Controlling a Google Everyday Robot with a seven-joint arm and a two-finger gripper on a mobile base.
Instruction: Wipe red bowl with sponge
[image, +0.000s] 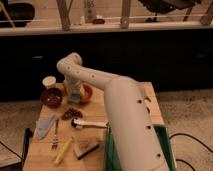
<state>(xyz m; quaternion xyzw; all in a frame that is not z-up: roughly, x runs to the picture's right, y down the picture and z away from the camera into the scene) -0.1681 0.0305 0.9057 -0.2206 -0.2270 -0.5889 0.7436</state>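
The red bowl (86, 93) sits on the wooden table (100, 107) at the back left; only its right part shows behind the arm. My gripper (74, 96) points down at the bowl's left rim, between it and a darker maroon bowl (51, 96). It is shut on the sponge (75, 98), a small pale blue-grey pad that shows at the gripper's tip, touching the bowl's left edge. The white arm (120, 110) sweeps up from the lower right and hides the table's middle.
A white cup (49, 81) stands behind the maroon bowl. A blue-grey cloth (45, 126), a fork (55, 136), a brush (90, 123), a tan block with dark top (86, 147) and a yellow item (63, 150) lie in front. A green bin (165, 145) is at the right.
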